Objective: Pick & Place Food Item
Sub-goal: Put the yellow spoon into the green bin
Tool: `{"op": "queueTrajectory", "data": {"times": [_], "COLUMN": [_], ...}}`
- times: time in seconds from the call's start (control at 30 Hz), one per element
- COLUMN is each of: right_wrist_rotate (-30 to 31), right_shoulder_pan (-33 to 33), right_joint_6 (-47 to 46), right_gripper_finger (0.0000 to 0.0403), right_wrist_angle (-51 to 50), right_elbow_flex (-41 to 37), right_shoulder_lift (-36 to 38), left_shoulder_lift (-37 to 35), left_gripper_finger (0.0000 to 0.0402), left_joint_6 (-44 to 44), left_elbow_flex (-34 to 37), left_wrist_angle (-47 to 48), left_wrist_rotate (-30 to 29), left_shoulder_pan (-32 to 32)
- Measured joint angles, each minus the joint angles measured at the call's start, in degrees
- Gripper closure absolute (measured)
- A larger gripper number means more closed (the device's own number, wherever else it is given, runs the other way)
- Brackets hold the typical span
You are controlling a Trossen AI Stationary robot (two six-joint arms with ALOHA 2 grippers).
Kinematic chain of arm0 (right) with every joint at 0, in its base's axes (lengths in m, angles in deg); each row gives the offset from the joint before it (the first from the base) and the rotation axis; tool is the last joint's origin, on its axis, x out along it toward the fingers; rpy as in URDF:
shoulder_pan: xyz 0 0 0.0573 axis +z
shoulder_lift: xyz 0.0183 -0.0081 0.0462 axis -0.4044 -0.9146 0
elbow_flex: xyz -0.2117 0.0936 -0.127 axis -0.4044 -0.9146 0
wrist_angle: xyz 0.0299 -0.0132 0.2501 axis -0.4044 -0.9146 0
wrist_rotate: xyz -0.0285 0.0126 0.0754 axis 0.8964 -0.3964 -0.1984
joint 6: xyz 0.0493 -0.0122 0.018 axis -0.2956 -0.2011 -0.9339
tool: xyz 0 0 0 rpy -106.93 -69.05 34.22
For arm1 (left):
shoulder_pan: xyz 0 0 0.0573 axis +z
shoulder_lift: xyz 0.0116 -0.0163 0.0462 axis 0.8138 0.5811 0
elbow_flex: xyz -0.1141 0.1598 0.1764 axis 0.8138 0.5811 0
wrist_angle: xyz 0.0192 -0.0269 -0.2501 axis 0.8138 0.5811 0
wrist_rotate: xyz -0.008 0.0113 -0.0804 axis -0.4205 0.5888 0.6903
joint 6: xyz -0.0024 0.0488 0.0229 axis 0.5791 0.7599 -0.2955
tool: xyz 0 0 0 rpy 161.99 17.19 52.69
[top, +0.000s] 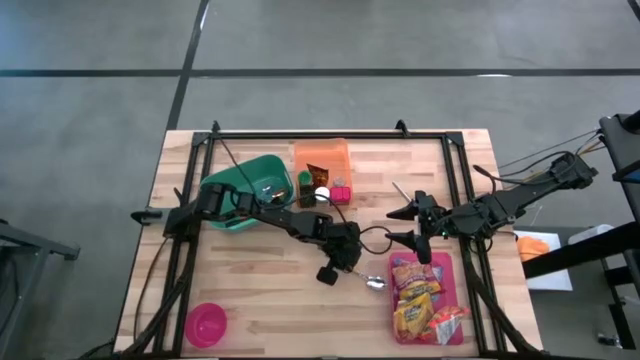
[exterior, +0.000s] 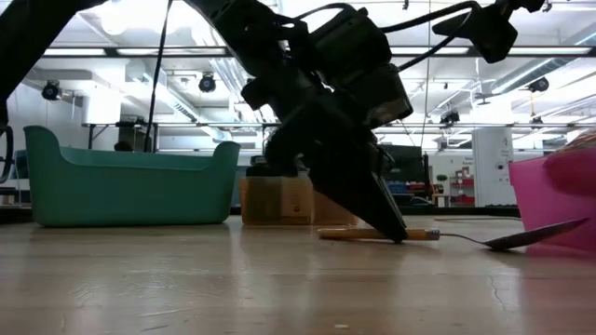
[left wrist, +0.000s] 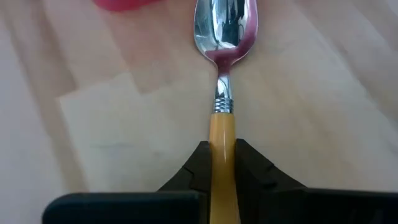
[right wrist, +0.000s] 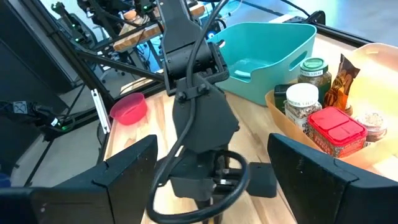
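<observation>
Progress is judged to be at a stage where the spoon is held: a spoon (left wrist: 222,93) lying on the wooden tabletop (top: 270,300) is pinched at its yellow handle by the fingers (left wrist: 255,171) of the left gripper (top: 345,262), and in the low view it is seen resting flat on the wood. The destination cannot be told.

Taken from left to right in the high view, a small pink bowl (top: 207,324) is seen at the near left corner, and nothing can be made out in it. A teal bin (top: 242,190) is set toward the far left, with the left arm reaching over it; its contents cannot be told. Just beside it an orange tray (top: 322,157) is found, in which jars, a brown packet and a red-lidded box are held. Near the middle the spoon is placed, its bowl just beside a pink tray (top: 424,298) on the right, which is filled with bright snack packets (top: 416,300). Above that tray's far end the right gripper (top: 417,224) is held with its fingers spread wide, and nothing is gripped by it.
</observation>
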Motion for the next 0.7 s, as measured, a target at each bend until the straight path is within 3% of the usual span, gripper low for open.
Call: {"op": "queueTrajectory", "data": {"times": [0.3,0.5,0.7], "right_wrist_rotate": [0.0,0.0,0.0], "right_shoulder_pan": [0.0,0.0,0.0], "right_joint_6": [-0.1,0.0,0.0], "right_gripper_finger": [0.0103,0.0103,0.0103], "right_wrist_angle": [-0.2,-0.2,-0.3], "right_elbow_flex": [-0.1,-0.1,-0.1], "right_shoulder_lift": [-0.1,-0.2,-0.3], "left_shoulder_lift": [-4.3,-8.9,-13.6], "left_gripper_finger": [0.0373,0.0401,0.0399], "left_joint_6": [-6.4,-14.5,-18.1], "left_elbow_flex": [0.2,-0.1,0.2], "left_wrist_angle": [4.8,10.3,16.4], "left_wrist_rotate": [-1.3,-5.7,-7.8], "left_shoulder_pan": [-0.3,-0.8,-0.9]}}
